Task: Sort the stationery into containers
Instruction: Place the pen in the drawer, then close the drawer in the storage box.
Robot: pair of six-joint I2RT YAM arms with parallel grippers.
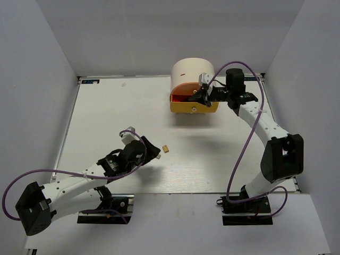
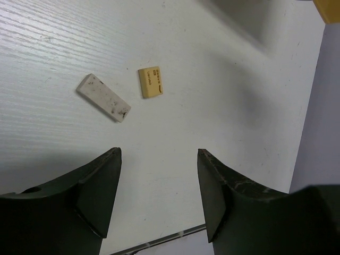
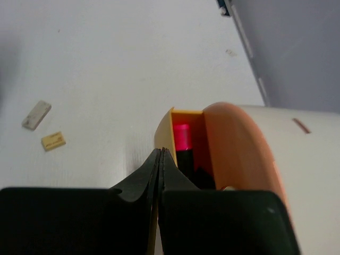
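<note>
1. Tan block eraser (image 2: pixel 150 82) and grey slab eraser (image 2: pixel 103 98) are lying on the white table (image 2: pixel 239 106), before the wide-gaping left claw (image 2: pixel 159 156).
2. Both seeming light, firm, grippy: pinch across the narrow sides.
3. Right claw (image 3: pixel 161 159) is moving, closed on the yellow drawer's front wall.

The white table (image 1: pixel 106 122) carries a cream desk unit (image 1: pixel 191 69) at its far edge, right of middle, and a tan eraser (image 2: pixel 150 82) just beside a grey eraser (image 2: pixel 103 98) nearer the middle.

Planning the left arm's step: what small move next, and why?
Probably ease the left gripper forward and down over the tan eraser: its jaws stand open, the eraser lies loose just ahead beside the grey eraser, and the yellow drawer is open.
</note>
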